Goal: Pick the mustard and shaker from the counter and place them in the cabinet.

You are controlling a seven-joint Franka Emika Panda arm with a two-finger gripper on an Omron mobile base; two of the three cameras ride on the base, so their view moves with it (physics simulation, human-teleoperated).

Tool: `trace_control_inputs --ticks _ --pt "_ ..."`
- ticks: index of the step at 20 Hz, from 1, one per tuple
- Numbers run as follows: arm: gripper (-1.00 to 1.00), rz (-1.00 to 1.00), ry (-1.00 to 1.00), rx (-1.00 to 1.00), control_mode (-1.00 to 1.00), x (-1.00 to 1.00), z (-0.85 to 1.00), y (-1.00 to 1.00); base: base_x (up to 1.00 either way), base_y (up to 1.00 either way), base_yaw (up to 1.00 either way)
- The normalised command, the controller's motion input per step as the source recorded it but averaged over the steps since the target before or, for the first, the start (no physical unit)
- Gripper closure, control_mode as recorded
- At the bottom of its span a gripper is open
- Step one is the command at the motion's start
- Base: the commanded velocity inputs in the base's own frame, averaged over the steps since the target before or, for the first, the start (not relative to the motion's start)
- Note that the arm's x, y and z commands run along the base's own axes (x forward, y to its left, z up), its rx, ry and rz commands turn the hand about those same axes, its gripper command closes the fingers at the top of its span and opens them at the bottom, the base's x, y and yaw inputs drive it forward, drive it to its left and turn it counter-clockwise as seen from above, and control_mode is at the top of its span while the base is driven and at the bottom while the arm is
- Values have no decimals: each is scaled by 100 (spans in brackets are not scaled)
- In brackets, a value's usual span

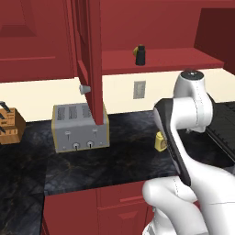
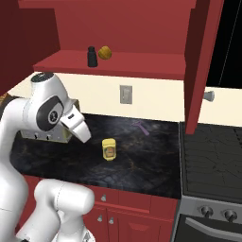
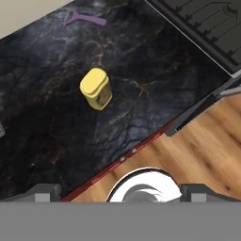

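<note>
Mustard (image 2: 109, 149) stands upright on the counter (image 2: 142, 160), alone on bare stone, nothing touching it. In the hand view the mustard (image 3: 97, 88) sits up and left of centre, well ahead of the finger tips (image 3: 43, 192), which stand wide apart at the bottom corners with nothing between them. Gripper (image 3: 120, 193) looks down at the counter (image 3: 56, 117) from above, clear of the mustard. In the left base view the mustard (image 1: 160, 141) peeks out just behind the arm's dark forearm.

Shaker (image 2: 92, 56) is on the cabinet (image 2: 118, 64) shelf, upright, above and a bit left of the mustard. An orange-yellow lump (image 2: 105, 52) sits just beside the shaker, on its right and slightly behind; touching or not, cannot tell. Left base view shows the shaker (image 1: 139, 55) on the cabinet (image 1: 156, 59) shelf too, with a sliver of the lump behind it.

Cabinet door (image 2: 201, 66) hangs open, right of the mustard, grey knob (image 2: 209, 96) facing out. Purple tool (image 2: 141, 126) lies flat on the counter behind and right of the mustard, near the wall. Outlet (image 2: 125, 94) on the wall above the mustard. Toaster (image 1: 81, 127) on the counter well left of the mustard. Stove (image 2: 212, 160) further right of the mustard, past the counter edge.
</note>
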Motion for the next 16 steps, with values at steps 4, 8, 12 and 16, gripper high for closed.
trace_control_inputs --ticks 4,8,12,16 --pt "-100 0 -1 0 -100 24 -26 -6 0 0 0" --pt "-100 0 0 0 -100 43 -19 -9 0 0 0" --pt "-100 0 8 1 -100 54 -4 -10 0 0 0" --pt "-100 0 9 0 -100 43 -12 -1 0 0 0"
